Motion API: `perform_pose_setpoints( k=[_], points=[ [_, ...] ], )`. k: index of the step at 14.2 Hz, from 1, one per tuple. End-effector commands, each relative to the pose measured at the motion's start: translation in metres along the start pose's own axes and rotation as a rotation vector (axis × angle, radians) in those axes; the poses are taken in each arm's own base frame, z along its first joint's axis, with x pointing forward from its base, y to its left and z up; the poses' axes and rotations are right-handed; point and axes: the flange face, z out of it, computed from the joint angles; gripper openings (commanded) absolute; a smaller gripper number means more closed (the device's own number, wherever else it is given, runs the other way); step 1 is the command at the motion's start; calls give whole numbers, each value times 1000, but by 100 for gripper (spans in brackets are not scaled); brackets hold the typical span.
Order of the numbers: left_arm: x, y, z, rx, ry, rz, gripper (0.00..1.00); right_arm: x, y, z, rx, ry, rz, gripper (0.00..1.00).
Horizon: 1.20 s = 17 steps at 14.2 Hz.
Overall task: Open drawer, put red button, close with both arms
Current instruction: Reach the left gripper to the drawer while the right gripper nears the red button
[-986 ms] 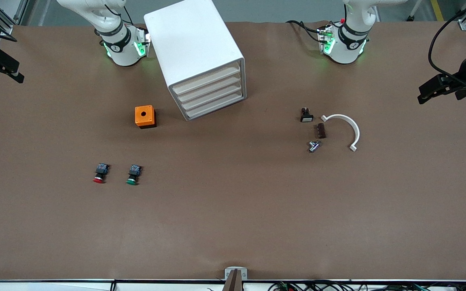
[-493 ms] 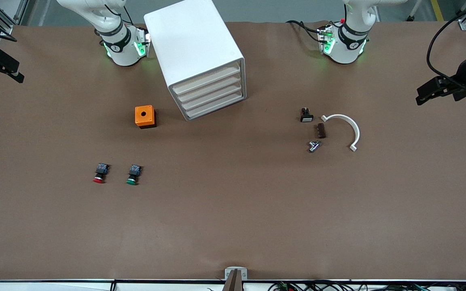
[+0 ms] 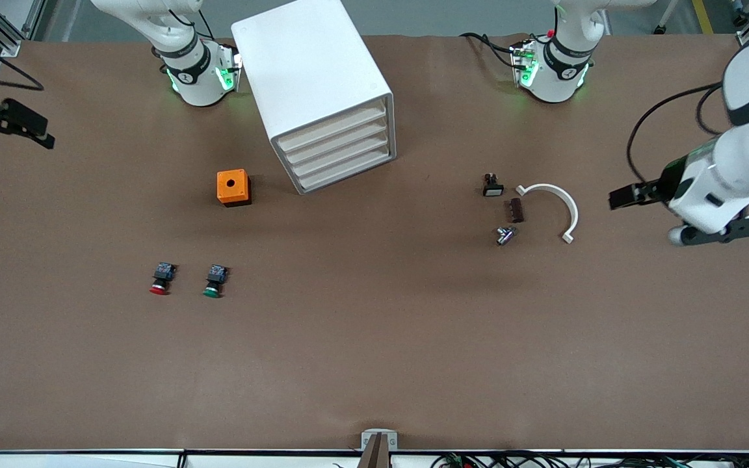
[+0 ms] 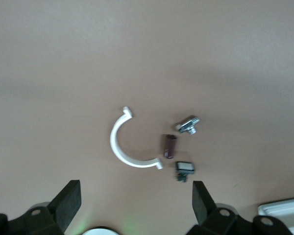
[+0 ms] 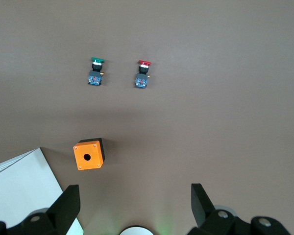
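The white cabinet [image 3: 313,71] stands near the right arm's base, and its four cream-fronted drawers [image 3: 339,151] are all shut. The red button [image 3: 159,279] lies on the table nearer the front camera, beside a green one [image 3: 214,281]. It also shows in the right wrist view [image 5: 143,74]. My right gripper [image 3: 20,127] is open and empty over the right arm's end of the table; the right wrist view [image 5: 134,203] shows its wide gap. My left gripper [image 3: 623,197] is open and empty over the table's left-arm end, as the left wrist view [image 4: 134,196] shows.
An orange box with a hole [image 3: 233,187] sits beside the cabinet. A white curved clip [image 3: 560,207], a brown block [image 3: 516,210], a metal part [image 3: 504,234] and a small black switch [image 3: 492,185] lie together near the left gripper.
The left arm has swung in from the table's end toward the white clip, with more of it in view. The right gripper has shifted slightly inward. The table's things have not moved.
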Motion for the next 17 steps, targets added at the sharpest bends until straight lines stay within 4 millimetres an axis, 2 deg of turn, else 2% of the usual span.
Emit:
perform_pose_setpoints(
  k=[1,2,3,4,6,8,13,17],
  points=[
    [9,45,40,-9,-32,-90,100,30,-1,15,-15,-28,-16,100],
    [12,67,60,-3,-45,-148,100,45,1,34,-18,-62,-12,100],
    [12,86,75,1,-53,-190,100,52,6,37,-18,-62,-3,100],
    [11,106,92,11,-61,-237,100,60,11,49,-21,-79,3,100],
    [6,141,125,1,-109,-340,100,68,11,57,-26,-57,30,100],
    [0,172,158,-19,-174,-461,100,79,10,88,-25,-35,114,100],
    [-50,258,227,64,-254,-699,100,90,-2,163,2,50,191,100],
    [-85,303,258,124,-342,-998,100,97,-5,234,22,108,242,100]
  ],
)
